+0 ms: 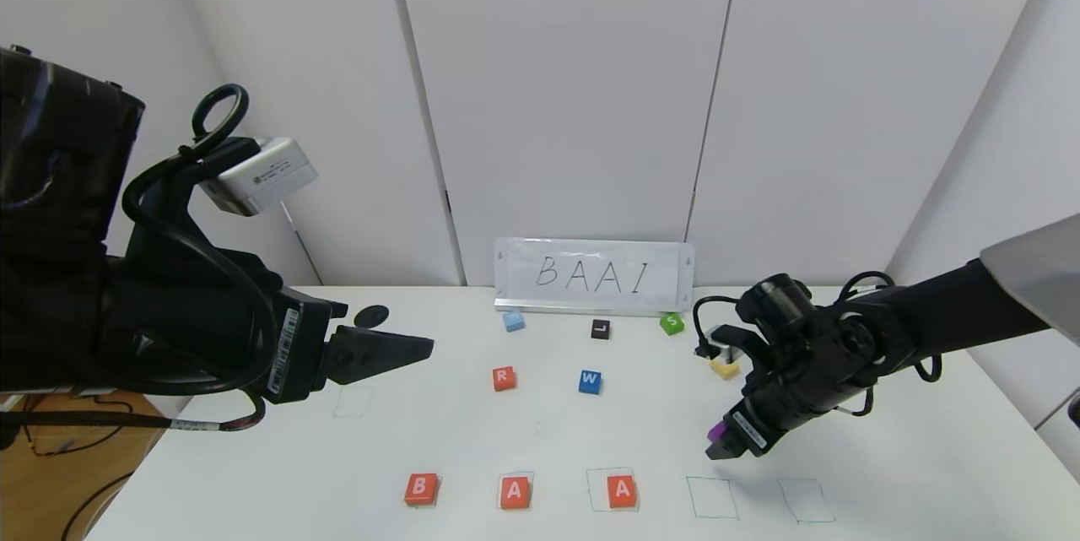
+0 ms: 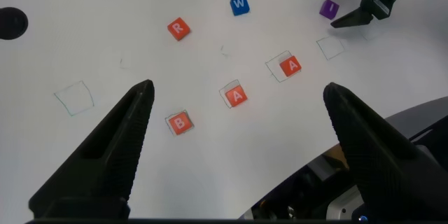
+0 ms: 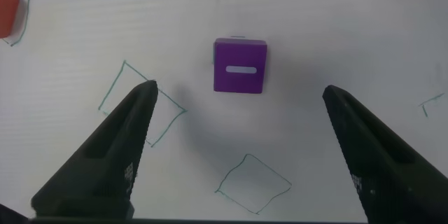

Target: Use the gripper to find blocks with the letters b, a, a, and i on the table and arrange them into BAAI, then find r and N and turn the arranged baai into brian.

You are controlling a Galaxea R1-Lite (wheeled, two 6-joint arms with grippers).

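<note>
Right end effector [image 3: 238, 147] spread wide above the matte purple cube [image 3: 240, 75]; left likewise wide.

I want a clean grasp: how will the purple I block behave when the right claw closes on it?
The purple I block looks like a stiff cube with flat sides, so it probably won't roll or tip. It seems small and likely light, so an off-centre right claw might slide it across the smooth table.

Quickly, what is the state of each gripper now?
Left gripper: open, holding nothing.
Right gripper: open, empty, over the purple block.
</note>
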